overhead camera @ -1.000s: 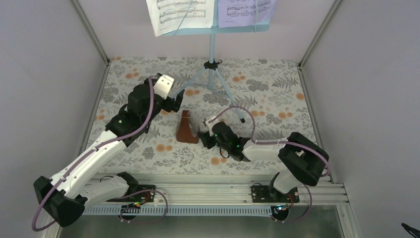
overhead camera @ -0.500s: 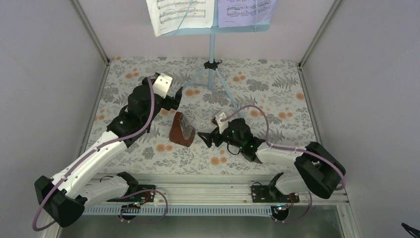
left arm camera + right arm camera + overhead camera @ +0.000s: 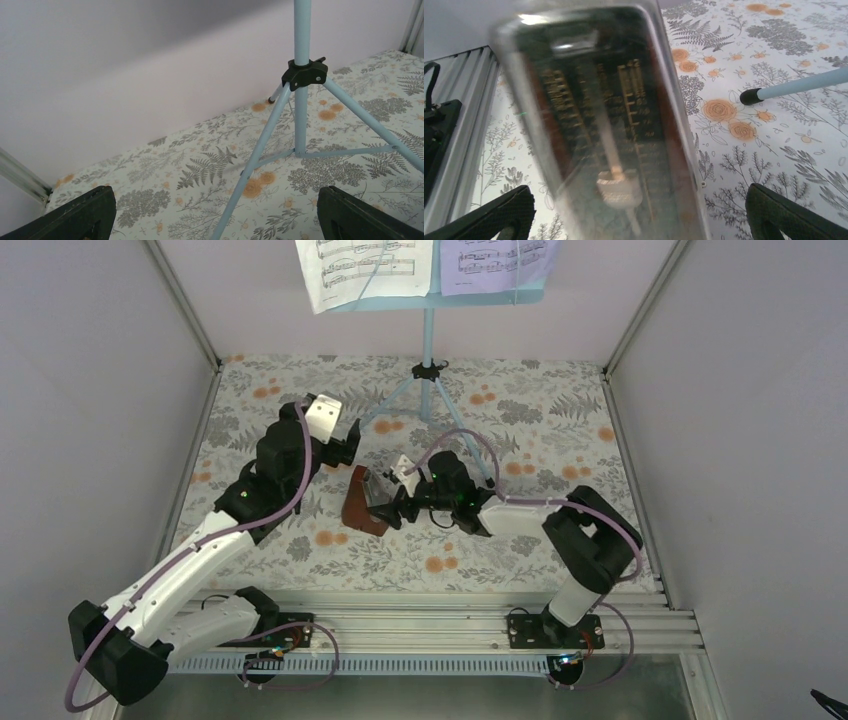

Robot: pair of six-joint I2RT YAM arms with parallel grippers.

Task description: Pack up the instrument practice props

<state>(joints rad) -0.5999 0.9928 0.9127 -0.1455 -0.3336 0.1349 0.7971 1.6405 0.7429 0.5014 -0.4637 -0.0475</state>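
The reddish-brown metronome (image 3: 355, 508) stands upright on the floral cloth at centre. My right gripper (image 3: 388, 502) is open right beside it. In the right wrist view the metronome's clear front (image 3: 609, 125) fills the space between the wide-apart fingers of the gripper (image 3: 639, 220). My left gripper (image 3: 347, 447) is open and empty just behind the metronome, facing the light-blue music stand's tripod (image 3: 304, 75). The stand's pole (image 3: 428, 340) rises at the back. Its desk holds a white sheet (image 3: 365, 270) and a lavender sheet (image 3: 495, 262).
The stand's legs spread over the cloth; one rubber-tipped foot (image 3: 751, 96) lies to the right of the metronome, and another leg (image 3: 260, 155) runs between the left gripper's fingers. Grey walls close in the back and both sides. A metal rail (image 3: 440, 615) runs along the near edge.
The metronome has turned and shifted slightly left. My right gripper drew back, then came in to the metronome. My left gripper shifted slightly left.
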